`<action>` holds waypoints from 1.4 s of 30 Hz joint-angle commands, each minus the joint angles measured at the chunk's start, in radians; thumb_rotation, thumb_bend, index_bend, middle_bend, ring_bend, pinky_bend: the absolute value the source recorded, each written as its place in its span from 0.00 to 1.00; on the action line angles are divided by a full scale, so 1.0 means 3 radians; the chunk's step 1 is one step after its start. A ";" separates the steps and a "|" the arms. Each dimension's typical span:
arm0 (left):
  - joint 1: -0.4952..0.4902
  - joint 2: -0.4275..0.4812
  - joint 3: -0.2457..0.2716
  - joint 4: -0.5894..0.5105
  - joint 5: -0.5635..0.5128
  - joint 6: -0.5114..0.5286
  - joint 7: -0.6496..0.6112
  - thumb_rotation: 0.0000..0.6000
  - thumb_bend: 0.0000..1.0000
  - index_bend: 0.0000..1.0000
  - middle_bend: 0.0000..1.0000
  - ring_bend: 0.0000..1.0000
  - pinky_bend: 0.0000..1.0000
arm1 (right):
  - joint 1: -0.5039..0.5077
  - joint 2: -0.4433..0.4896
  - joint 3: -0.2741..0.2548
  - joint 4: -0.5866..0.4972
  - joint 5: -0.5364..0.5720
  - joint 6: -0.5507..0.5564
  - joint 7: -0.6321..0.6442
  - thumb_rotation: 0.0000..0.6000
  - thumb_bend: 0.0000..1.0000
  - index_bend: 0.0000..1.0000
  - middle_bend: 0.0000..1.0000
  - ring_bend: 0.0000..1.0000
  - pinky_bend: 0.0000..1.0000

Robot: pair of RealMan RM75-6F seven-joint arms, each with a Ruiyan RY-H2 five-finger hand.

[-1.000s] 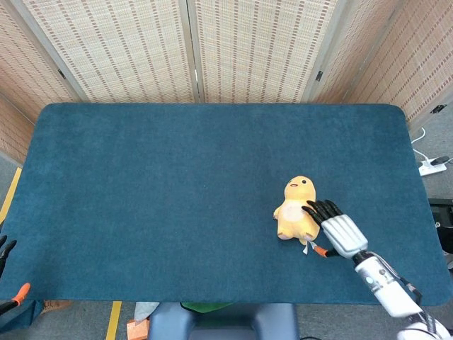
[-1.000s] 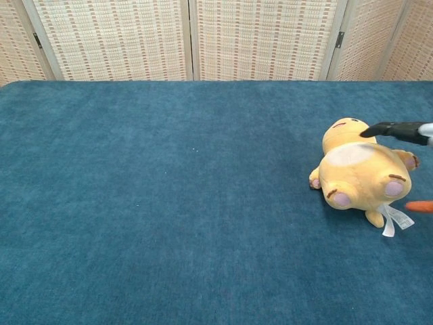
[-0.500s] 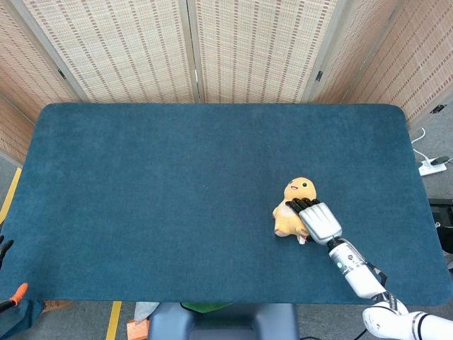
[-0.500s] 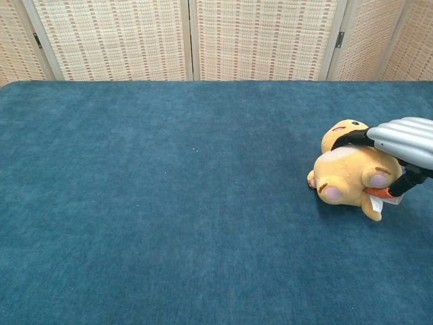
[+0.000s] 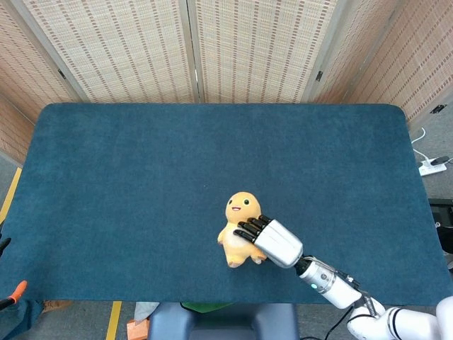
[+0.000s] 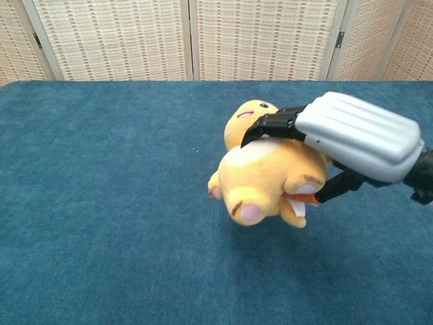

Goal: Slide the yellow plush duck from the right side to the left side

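Observation:
The yellow plush duck (image 5: pixel 237 228) is held on its back above the middle of the blue table (image 5: pixel 127 177), close to the front edge, head pointing away from me. My right hand (image 5: pixel 272 241) comes in from the right and holds it, dark fingers (image 6: pixel 270 123) laid over the belly and the orange-tipped thumb against its lower side. In the chest view the duck (image 6: pixel 260 179) fills the centre, with the hand's (image 6: pixel 355 135) silver back to its right. Only the dark fingertips and orange thumb tip of my left hand (image 5: pixel 3 244) show at the left edge, off the table.
Woven folding screens (image 5: pixel 248 49) stand behind the table's far edge. A white power strip (image 5: pixel 432 166) lies on the floor beyond the right edge. Bare blue cloth (image 6: pixel 101 169) stretches to the left of the duck.
My right hand closed over the duck and moved it leftward, from the right part of the table to about the middle. The left hand stayed at the left edge.

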 commanded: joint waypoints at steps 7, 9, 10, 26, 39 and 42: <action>0.0000 0.0022 0.0003 0.0045 0.0000 -0.0002 -0.0123 1.00 0.29 0.00 0.03 0.00 0.13 | 0.0313 -0.0402 -0.0078 0.0027 0.0112 -0.0683 -0.0303 1.00 0.62 0.56 0.61 0.62 0.94; -0.0001 0.0024 0.0004 0.0059 0.0002 -0.0005 -0.0144 1.00 0.29 0.00 0.03 0.00 0.13 | 0.0332 -0.0453 -0.0086 0.0070 0.0167 -0.0761 -0.0338 1.00 0.58 0.49 0.54 0.56 0.84; -0.0002 0.0025 0.0005 0.0063 0.0002 -0.0007 -0.0152 1.00 0.29 0.00 0.03 0.00 0.13 | 0.0331 -0.0465 -0.0083 0.0079 0.0206 -0.0795 -0.0379 1.00 0.55 0.43 0.50 0.52 0.79; 0.0007 0.0010 0.0029 0.0068 0.0056 0.0026 -0.0114 1.00 0.29 0.00 0.03 0.00 0.13 | 0.0140 0.0148 -0.0155 -0.0881 0.0800 -0.1021 -0.0590 1.00 0.07 0.00 0.00 0.00 0.00; -0.0157 -0.0257 0.0090 0.0218 0.0838 0.0450 -0.0286 1.00 0.28 0.01 0.09 0.05 0.17 | -0.0947 0.1347 -0.1011 -0.0957 0.0013 0.0902 0.0428 1.00 0.07 0.00 0.00 0.00 0.00; -0.0361 -0.0407 0.0046 0.0085 0.1108 0.0347 0.0020 1.00 0.26 0.00 0.23 0.20 0.22 | -0.1313 0.1348 -0.1083 -0.0511 0.0080 0.1396 0.0843 1.00 0.07 0.00 0.00 0.00 0.00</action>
